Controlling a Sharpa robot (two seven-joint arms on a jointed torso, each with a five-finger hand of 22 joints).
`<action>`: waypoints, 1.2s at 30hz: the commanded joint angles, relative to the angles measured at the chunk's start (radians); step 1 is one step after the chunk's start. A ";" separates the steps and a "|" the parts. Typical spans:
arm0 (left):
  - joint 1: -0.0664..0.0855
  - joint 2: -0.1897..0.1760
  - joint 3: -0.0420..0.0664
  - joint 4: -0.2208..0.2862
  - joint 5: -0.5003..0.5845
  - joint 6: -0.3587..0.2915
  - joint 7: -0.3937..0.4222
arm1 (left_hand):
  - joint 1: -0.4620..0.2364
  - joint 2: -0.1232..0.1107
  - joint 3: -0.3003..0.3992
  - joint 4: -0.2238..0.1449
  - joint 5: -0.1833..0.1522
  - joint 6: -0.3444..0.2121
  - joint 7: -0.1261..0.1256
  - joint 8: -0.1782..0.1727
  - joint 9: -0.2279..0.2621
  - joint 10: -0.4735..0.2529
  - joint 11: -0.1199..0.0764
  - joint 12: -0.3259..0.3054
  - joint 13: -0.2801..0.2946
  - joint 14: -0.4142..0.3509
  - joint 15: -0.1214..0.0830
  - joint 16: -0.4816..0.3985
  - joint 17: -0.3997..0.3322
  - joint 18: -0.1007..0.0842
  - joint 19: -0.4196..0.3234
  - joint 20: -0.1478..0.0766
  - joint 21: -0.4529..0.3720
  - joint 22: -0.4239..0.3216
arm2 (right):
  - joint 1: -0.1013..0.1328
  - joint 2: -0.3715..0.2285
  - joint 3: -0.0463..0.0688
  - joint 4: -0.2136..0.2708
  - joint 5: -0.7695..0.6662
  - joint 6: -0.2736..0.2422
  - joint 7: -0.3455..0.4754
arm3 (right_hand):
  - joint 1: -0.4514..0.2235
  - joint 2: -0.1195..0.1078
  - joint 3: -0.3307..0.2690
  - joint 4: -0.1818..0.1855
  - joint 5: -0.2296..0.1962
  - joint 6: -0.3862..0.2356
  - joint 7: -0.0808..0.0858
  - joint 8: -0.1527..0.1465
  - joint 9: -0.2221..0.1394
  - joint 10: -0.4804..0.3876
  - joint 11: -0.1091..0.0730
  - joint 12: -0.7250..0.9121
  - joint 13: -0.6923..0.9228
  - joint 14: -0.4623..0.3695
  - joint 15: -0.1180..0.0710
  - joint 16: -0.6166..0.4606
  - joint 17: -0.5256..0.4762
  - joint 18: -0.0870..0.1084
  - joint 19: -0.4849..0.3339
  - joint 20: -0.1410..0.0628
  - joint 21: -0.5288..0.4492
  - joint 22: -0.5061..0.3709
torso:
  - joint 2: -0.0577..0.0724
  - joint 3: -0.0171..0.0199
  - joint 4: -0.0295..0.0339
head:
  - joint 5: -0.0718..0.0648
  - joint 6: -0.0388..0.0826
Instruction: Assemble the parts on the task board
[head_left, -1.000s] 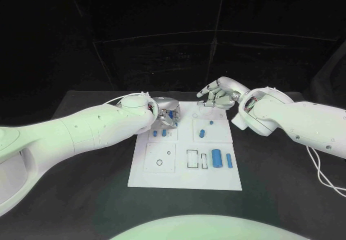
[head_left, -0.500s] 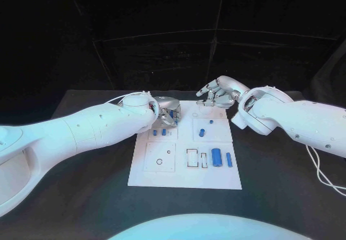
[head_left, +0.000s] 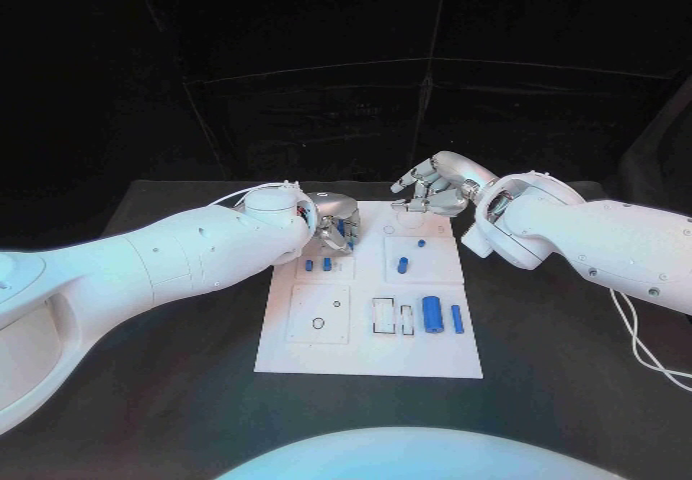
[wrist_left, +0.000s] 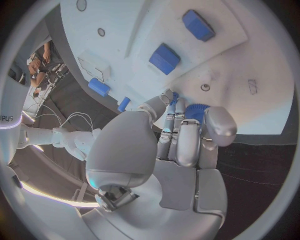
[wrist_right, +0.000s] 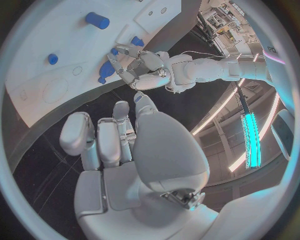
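The left silver many-fingered hand (head_left: 335, 222) reaches in over the far left corner of the white rectangular task board (head_left: 335, 356), palm down, fingers curled together, and in the left wrist view those fingers (wrist_left: 187, 137) are wrapped around a small blue cylindrical part (wrist_left: 195, 110), gripping it just above the board's surface. Two short blue block parts (head_left: 317, 265) sit side by side on the board just on the near side of that hand, long axes running near to far. Across the board, the right silver many-fingered hand (head_left: 433, 188) hovers above the far right corner, tilted, fingers partly curled together and holding nothing. Near it lie a tiny blue peg (head_left: 423, 243) and a small blue oblong part (head_left: 404, 266), the oblong pointing near to far. Further toward the near right, a thick blue cylinder (head_left: 431, 315) and a slim blue rod (head_left: 457, 319) lie parallel, both lengthwise near to far, well apart from either hand, on the white board.
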 joint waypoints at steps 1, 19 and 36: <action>-0.005 -0.001 -0.004 -0.001 -0.012 0.021 -0.027 | 0.009 0.004 0.016 -0.004 -0.002 0.017 -0.001 -0.003 -0.002 0.016 -0.002 -0.006 -0.004 0.008 -0.003 0.007 0.000 -0.020 0.012 0.000 0.009 0.010 | 0.002 0.002 0.001 0.001 0.002 -0.001 0.009 | -0.002 0.009 -0.007 0.000 0.002 -0.003 0.000 0.008 -0.001 -0.004 0.003 0.000 0.002 0.019 -0.008 -0.003 -0.001 0.019 -0.008 0.000 -0.004 -0.001 | 0.000 -0.0005 0.0003 | 0.000 0.001; -0.006 -0.065 0.010 0.084 0.018 -0.167 0.044 | 0.000 -0.003 0.075 -0.024 -0.001 0.051 0.002 -0.024 -0.008 0.073 -0.005 -0.036 -0.023 0.020 -0.008 0.016 -0.004 -0.028 0.032 -0.004 0.045 0.053 | 0.002 -0.001 0.001 0.003 0.002 -0.004 0.012 | -0.002 0.009 -0.007 0.000 0.002 -0.003 0.000 0.008 -0.001 -0.004 0.003 0.000 0.002 0.019 -0.008 -0.003 -0.001 0.019 -0.008 0.000 -0.004 -0.001 | -0.002 -0.0009 0.0029 | -0.001 0.011; -0.006 -0.183 0.075 0.162 0.057 -0.156 0.055 | -0.006 -0.009 0.083 -0.026 -0.001 0.054 0.004 -0.032 -0.010 0.078 -0.003 -0.048 -0.028 0.021 -0.007 0.016 -0.008 -0.028 0.032 -0.004 0.046 0.055 | 0.002 -0.006 0.001 0.003 0.002 -0.004 0.013 | -0.002 0.009 -0.007 0.000 0.002 -0.003 0.000 0.008 -0.001 -0.004 0.003 0.000 0.002 0.019 -0.008 -0.003 -0.001 0.019 -0.008 0.000 -0.004 -0.001 | 0.000 0.0001 0.0034 | 0.007 0.016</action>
